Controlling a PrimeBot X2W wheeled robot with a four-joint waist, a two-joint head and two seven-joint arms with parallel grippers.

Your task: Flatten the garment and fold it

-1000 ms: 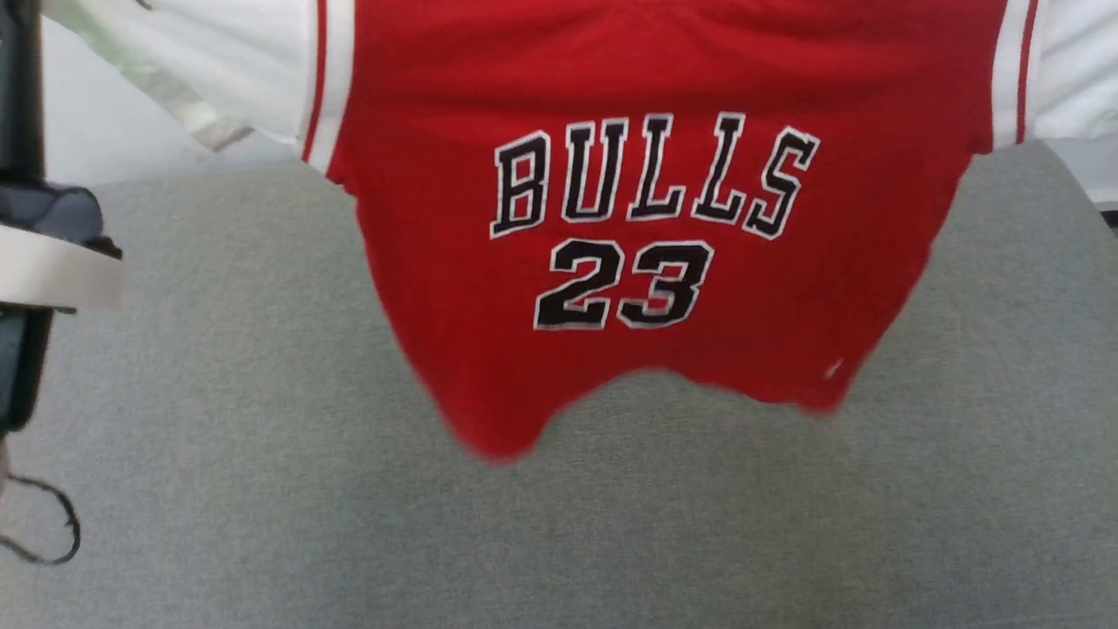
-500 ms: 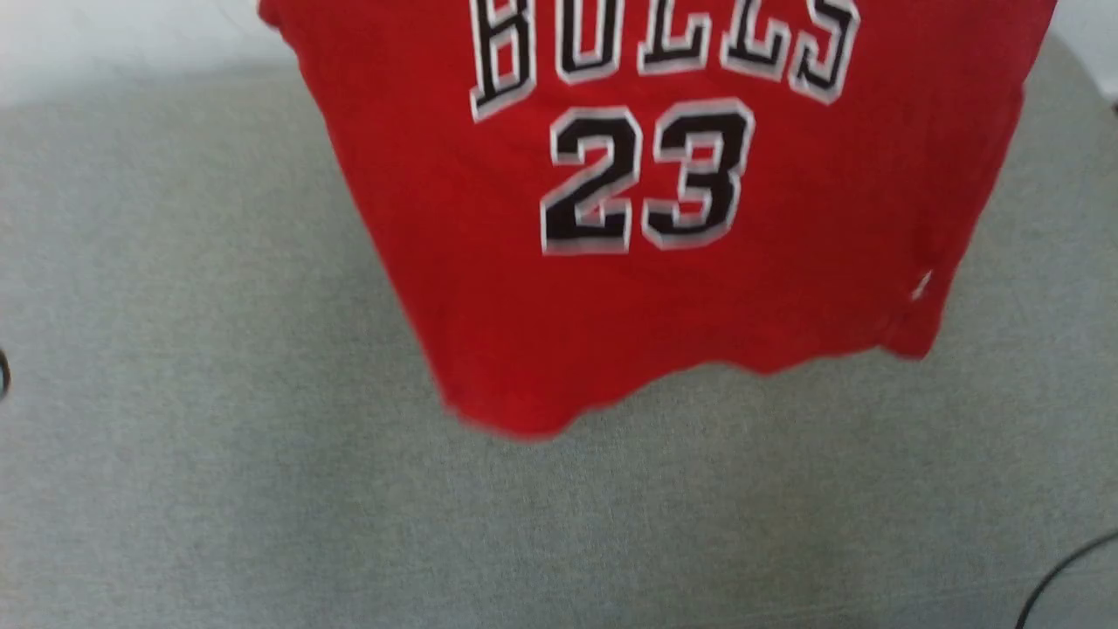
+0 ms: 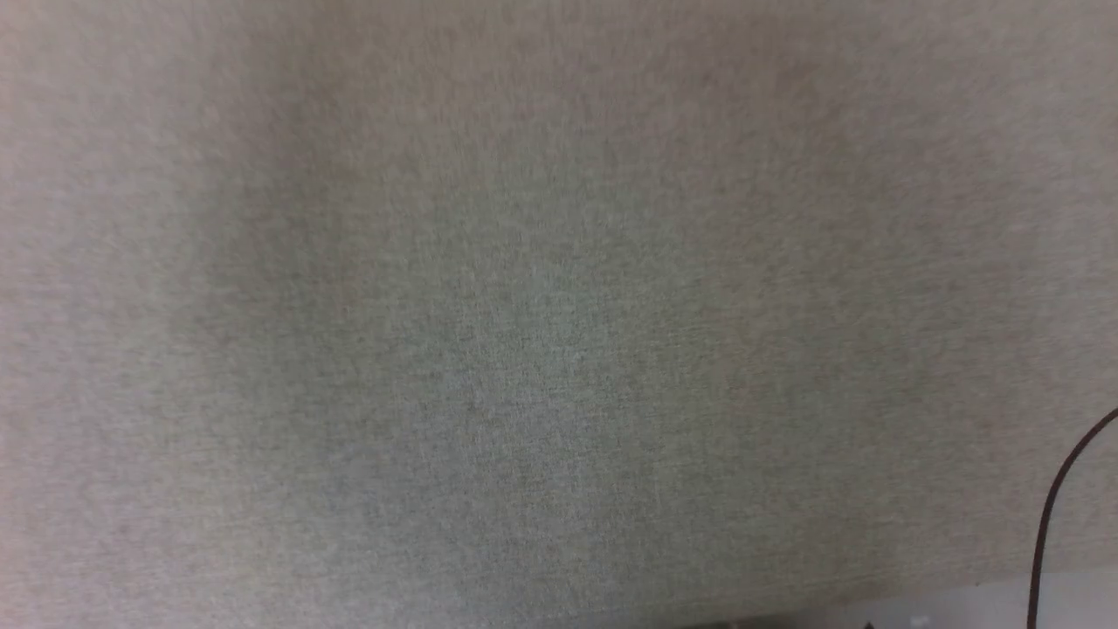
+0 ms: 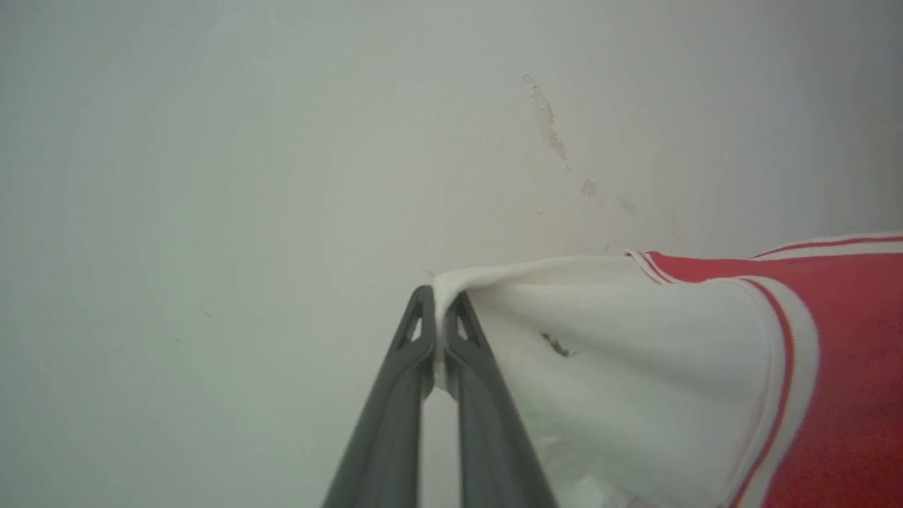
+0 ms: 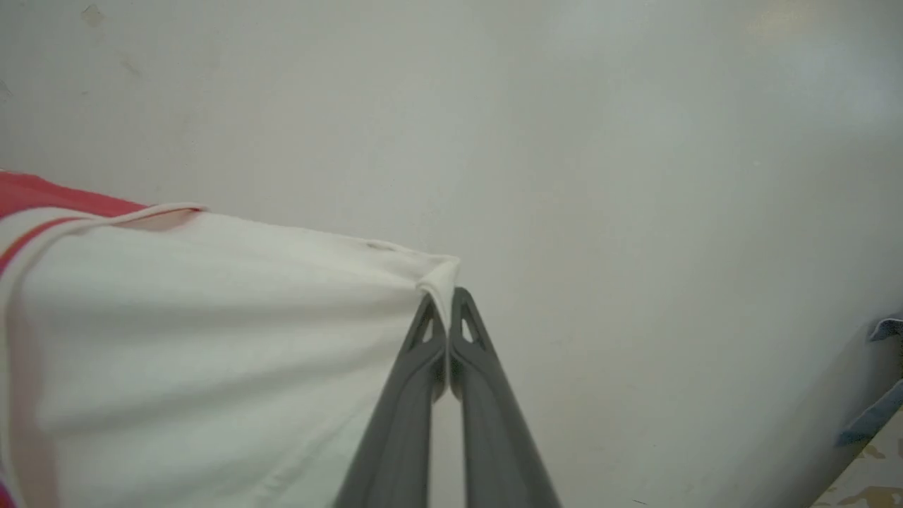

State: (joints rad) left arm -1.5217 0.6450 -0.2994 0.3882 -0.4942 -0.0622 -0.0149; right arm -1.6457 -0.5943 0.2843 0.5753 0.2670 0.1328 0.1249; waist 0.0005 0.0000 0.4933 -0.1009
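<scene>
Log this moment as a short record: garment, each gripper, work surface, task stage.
garment: small red jersey T-shirt with white short sleeves, hanging stretched between both grippers
left gripper: shut on one white sleeve's edge
right gripper: shut on the other white sleeve's edge
surface: grey woven fabric, thin black cable at the head view's lower right
stage: lifted, not yet laid flat

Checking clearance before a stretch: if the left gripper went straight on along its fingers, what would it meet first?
Beyond the garment pinched in the left gripper, the pale wall probably comes first; how far off is unclear.
</scene>
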